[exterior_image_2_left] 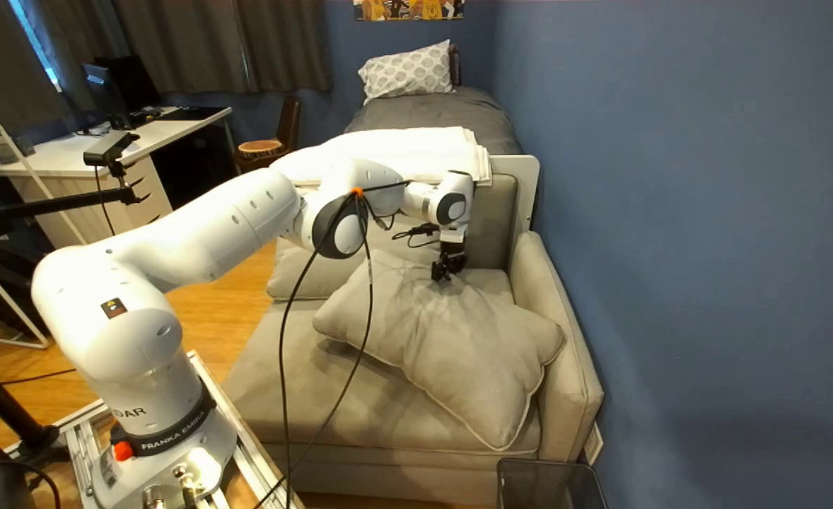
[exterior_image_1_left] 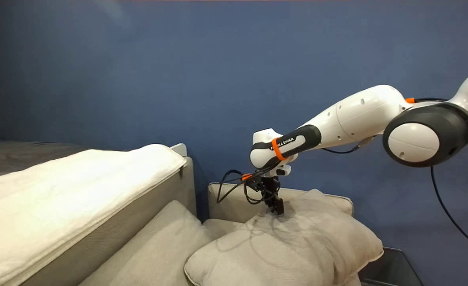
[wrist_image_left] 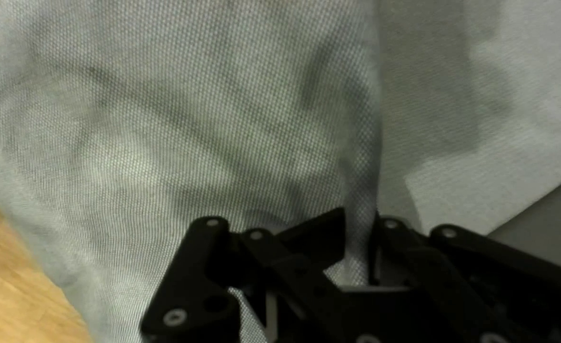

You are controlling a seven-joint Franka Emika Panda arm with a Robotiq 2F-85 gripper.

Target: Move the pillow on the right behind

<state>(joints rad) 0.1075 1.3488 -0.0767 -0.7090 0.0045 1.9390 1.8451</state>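
The large puffy beige pillow (exterior_image_1_left: 293, 250) lies on the sofa seat, tilted across it. It also shows in an exterior view (exterior_image_2_left: 452, 339), with a corner leaning on the right armrest. My gripper (exterior_image_1_left: 277, 207) points down at the pillow's upper edge. In the wrist view the gripper (wrist_image_left: 359, 243) has its fingers closed on a pinched fold of the pillow (wrist_image_left: 204, 119), with the cloth passing between the fingertips. The gripper also shows against the pillow's far side in an exterior view (exterior_image_2_left: 447, 272).
A flatter beige cushion (exterior_image_1_left: 158, 246) leans on the sofa's back block (exterior_image_2_left: 491, 226). A folded white blanket (exterior_image_1_left: 83, 174) lies above that block. The armrest (exterior_image_2_left: 565, 353) runs along the blue wall. A dark bin (exterior_image_2_left: 547, 484) stands at the sofa's front. Cables hang from the arm.
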